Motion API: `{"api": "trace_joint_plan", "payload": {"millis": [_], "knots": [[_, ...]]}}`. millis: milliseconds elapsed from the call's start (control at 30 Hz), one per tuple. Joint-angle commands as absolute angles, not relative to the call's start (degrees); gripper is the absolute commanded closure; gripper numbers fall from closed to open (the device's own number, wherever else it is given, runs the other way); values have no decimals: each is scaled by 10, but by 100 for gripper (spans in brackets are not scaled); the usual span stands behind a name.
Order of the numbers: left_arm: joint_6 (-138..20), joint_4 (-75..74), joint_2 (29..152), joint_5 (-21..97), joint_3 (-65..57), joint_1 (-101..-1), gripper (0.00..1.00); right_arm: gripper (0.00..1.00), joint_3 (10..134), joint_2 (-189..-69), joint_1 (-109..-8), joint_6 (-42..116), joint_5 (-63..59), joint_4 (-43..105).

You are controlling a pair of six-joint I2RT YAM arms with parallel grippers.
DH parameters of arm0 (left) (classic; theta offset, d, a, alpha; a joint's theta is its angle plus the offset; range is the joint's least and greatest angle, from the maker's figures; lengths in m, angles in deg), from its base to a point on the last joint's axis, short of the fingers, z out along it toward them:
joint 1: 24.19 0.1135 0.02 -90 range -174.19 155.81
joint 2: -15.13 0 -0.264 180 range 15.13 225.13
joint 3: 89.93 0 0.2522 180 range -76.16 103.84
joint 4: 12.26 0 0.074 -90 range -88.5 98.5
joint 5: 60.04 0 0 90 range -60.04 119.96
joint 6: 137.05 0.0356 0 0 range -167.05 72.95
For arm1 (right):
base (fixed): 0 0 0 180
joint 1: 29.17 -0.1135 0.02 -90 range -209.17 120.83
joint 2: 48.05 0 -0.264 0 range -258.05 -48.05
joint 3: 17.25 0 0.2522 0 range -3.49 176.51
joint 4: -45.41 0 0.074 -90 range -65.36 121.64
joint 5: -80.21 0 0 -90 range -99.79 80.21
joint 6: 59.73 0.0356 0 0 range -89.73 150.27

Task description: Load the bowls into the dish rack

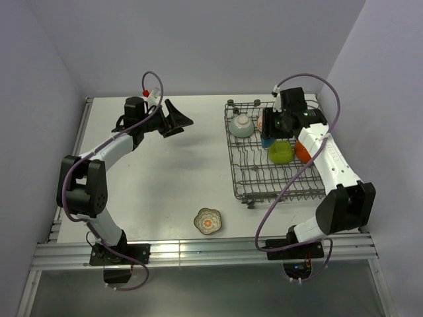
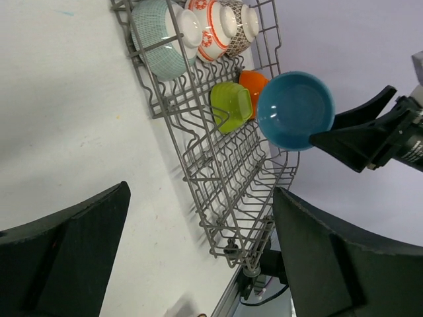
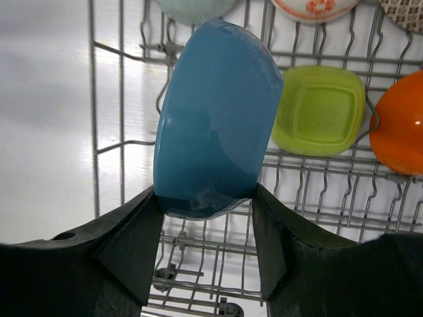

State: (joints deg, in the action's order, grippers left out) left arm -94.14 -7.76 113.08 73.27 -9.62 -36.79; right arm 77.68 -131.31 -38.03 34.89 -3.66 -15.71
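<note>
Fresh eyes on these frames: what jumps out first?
The right gripper clamps the deep blue bowl on edge over the dish rack, near a lime-green bowl and an orange bowl standing in its tines. One floral bowl sits alone on the table near the front edge, far from the open left gripper.

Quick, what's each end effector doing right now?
Left end effector: open, holding nothing.
Right end effector: closed on the blue bowl, over the dish rack.
</note>
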Motion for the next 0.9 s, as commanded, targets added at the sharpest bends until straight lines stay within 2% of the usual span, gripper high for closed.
{"api": "trace_joint_plan", "payload": {"millis": [0,300,867], "knots": [[-922,-62,1104,750,-69,-354,4,100,768,-1333,-394,336,-90,-155],[-941,-75,1101,761,-82,-336,1,100,763,-1375,-406,331,-138,-156],[-949,-90,1098,765,-85,-324,0,100,755,-1416,-438,326,-172,-158]]}}
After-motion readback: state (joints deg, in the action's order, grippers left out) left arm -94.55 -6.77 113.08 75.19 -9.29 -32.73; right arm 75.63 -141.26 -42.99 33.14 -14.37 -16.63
